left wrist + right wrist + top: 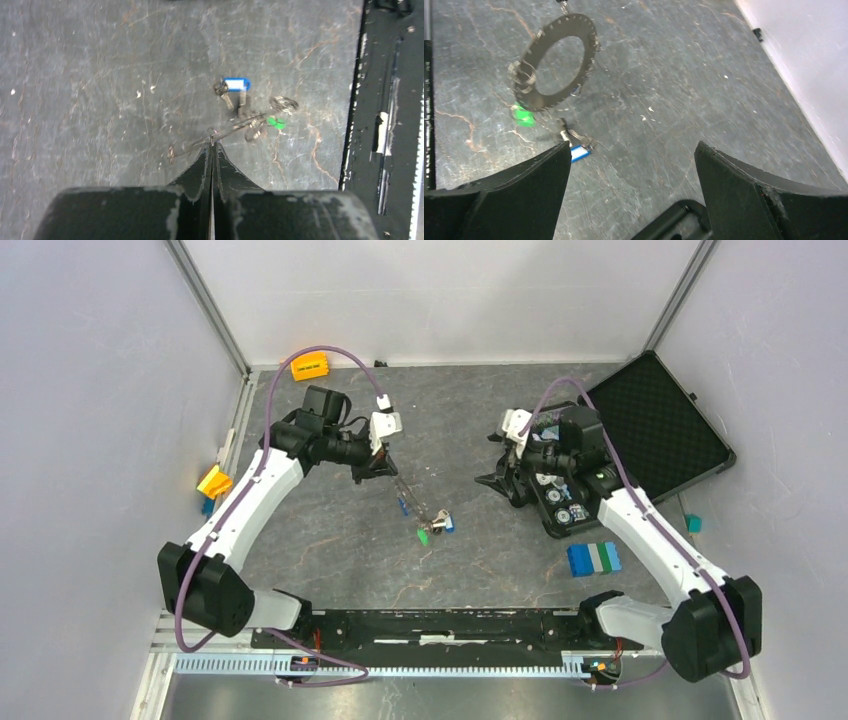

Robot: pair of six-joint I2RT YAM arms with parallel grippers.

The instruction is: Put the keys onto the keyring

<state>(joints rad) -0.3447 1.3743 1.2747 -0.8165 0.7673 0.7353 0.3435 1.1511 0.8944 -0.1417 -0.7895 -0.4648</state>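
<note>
My left fingers (200,170) pinch the toothed grey keyring (574,22) by its rim, tilted above the table (100,75). The green-tagged key (524,117) hangs at its low edge and the blue-tagged key (236,84) lies just beside.

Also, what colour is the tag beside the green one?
The tag is blue; the left wrist view shows it best.

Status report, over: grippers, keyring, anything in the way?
Left gripper shut on keyring rim. Right gripper open, empty, standing off. Green-tagged key looks hung on the ring; blue-tagged key loose on table. Nothing seen blocking.
</note>
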